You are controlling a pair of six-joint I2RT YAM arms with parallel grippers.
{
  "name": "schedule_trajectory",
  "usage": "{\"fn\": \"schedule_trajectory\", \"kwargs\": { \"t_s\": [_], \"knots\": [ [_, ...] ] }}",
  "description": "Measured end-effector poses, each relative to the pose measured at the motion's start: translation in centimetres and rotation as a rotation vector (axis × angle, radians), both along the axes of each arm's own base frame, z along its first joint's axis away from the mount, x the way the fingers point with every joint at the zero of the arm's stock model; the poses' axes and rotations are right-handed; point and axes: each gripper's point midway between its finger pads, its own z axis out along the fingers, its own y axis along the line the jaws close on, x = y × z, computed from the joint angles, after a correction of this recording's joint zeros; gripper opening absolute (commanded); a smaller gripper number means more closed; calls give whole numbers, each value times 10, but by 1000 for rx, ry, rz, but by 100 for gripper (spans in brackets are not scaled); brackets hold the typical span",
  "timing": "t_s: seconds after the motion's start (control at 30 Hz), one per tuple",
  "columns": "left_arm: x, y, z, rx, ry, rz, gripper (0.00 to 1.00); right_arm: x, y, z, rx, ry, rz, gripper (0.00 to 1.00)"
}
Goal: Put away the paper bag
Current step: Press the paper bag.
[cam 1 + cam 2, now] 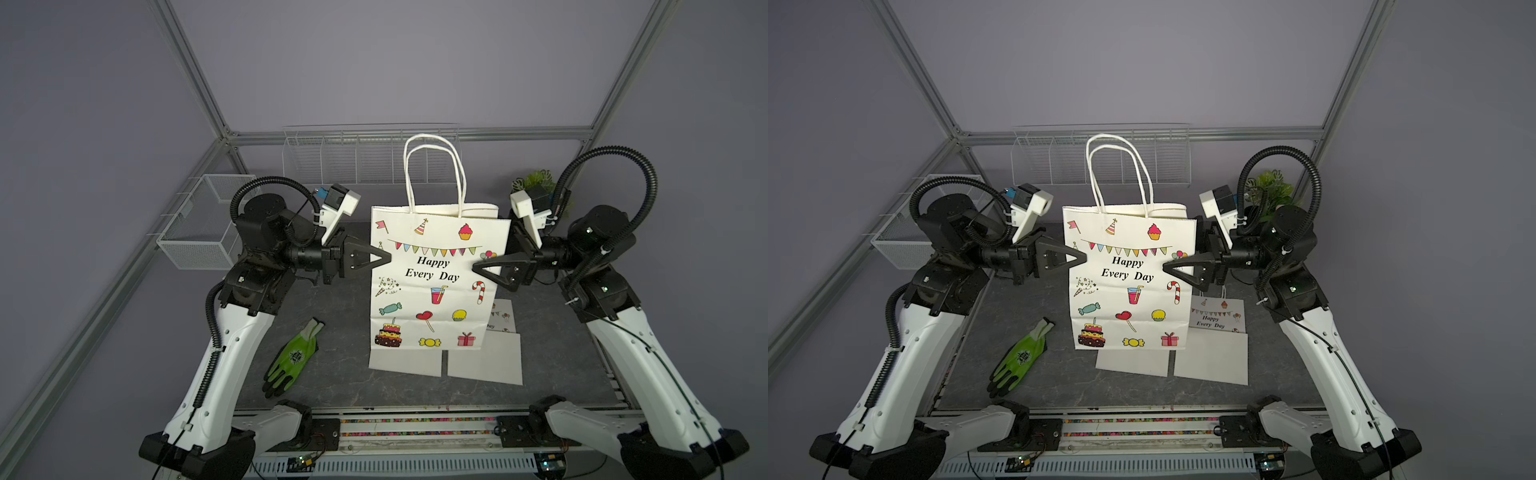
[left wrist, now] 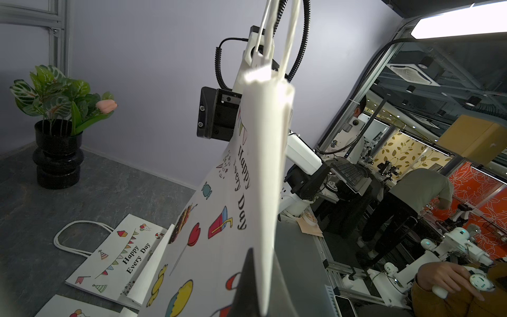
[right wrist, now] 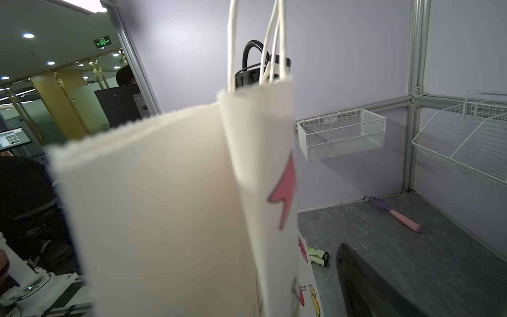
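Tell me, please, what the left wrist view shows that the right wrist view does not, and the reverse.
Only the left wrist view: a potted plant and a flat bag lying on the grey table. Only the right wrist view: a pink-handled rake, a green glove, a mesh basket and a wire rack. Both: the upright paper bag, close to the lens, with its white handles, and that table.

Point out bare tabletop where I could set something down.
Free: the strip between the green glove and the flat bags, and the front edge before them. Crowded: centre-right, under the held paper bag.
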Motion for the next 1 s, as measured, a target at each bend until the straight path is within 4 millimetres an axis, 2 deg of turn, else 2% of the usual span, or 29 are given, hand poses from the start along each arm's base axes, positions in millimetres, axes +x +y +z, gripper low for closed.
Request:
{"fn": "schedule_trajectory", "kwargs": {
  "t_s": [0.03,0.23,0.33,0.57,0.67,0.83,0.9,0.97,1.0],
  "knots": [
    [1,0,1,-1,-2,3,0,-2,1,-1,-3,-7,8,97],
    [2,0,7,-9,-23,14,0,-6,2,-3,-16,-21,18,57],
    [2,0,7,-9,-23,18,0,-5,2,-4,-20,-24,13,42],
    [3,0,3,-5,-13,19,0,0,2,-5,-27,-20,-22,20],
    [4,0,3,-5,-13,21,5,2,2,-5,-29,-18,-38,13],
    [6,-1,3,-5,-12,35,8,6,1,-7,-33,-8,-63,11],
    [7,-1,2,-4,-11,42,8,7,1,-7,-34,-4,-70,14],
    [8,-1,2,-4,-11,46,4,8,1,-7,-35,-3,-77,37],
    [8,-1,2,-5,-13,49,2,8,1,-7,-35,-4,-83,55]
  ]
}}
